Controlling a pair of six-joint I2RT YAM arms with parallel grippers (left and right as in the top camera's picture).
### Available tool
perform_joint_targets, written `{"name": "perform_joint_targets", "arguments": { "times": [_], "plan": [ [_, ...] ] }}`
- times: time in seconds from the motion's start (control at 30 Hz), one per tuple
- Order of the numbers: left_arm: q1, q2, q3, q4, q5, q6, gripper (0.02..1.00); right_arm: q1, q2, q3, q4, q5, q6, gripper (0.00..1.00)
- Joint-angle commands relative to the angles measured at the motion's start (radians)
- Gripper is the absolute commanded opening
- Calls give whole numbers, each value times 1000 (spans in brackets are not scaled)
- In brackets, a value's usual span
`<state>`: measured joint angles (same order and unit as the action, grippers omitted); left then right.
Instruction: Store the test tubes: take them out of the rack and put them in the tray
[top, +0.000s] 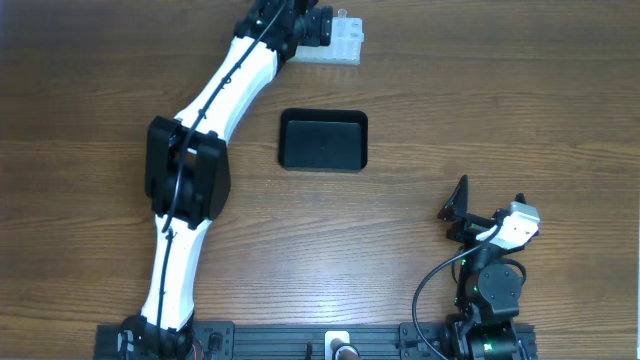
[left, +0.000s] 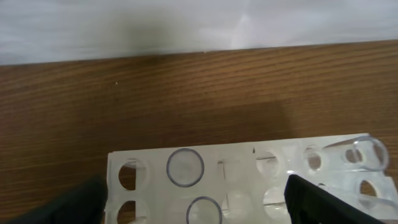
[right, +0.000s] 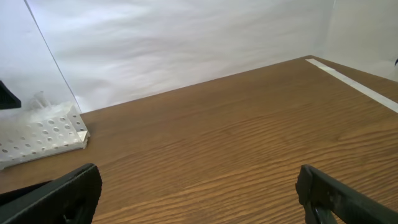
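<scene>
Several holes in the rack (top: 340, 42) hold clear tubes (left: 185, 167). The left gripper (left: 199, 205) hovers above them, jaws apart. Picking one looks the step in hand: lower, then close on it. The tray (top: 323, 142) holds none; the right gripper (top: 458, 205) sits parked, jaws spread.

Laboratory-style robot test station: bare wood-grain desk (top: 520, 100), plain white backdrop (right: 186, 43), clear tube rack (top: 345, 45) at the desk's far edge.

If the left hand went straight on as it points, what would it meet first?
Likely the rack and the test tube rims between the open fingers of the left hand; depth is unclear.
</scene>
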<state>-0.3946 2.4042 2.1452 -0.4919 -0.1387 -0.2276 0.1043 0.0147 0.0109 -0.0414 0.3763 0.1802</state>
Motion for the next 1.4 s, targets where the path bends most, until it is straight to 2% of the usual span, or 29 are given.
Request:
{"name": "perform_joint_targets", "arguments": {
  "times": [0.03, 0.33, 0.53, 1.03, 1.4],
  "plan": [
    [-3, 14, 26, 7, -1, 6, 879, -6, -10, -6, -3, -2, -2, 991],
    [-3, 20, 26, 7, -1, 7, 866, -6, -10, -5, -3, -2, -2, 993],
    [-3, 21, 26, 6, -1, -2, 693, -6, -10, -6, -3, -2, -2, 991],
    [-8, 21, 26, -20, -1, -16, 378, -6, -10, -5, -3, -2, -2, 991],
    [-8, 21, 26, -43, -1, -16, 207, -6, -10, -5, -3, -2, -2, 991]
  ]
}}
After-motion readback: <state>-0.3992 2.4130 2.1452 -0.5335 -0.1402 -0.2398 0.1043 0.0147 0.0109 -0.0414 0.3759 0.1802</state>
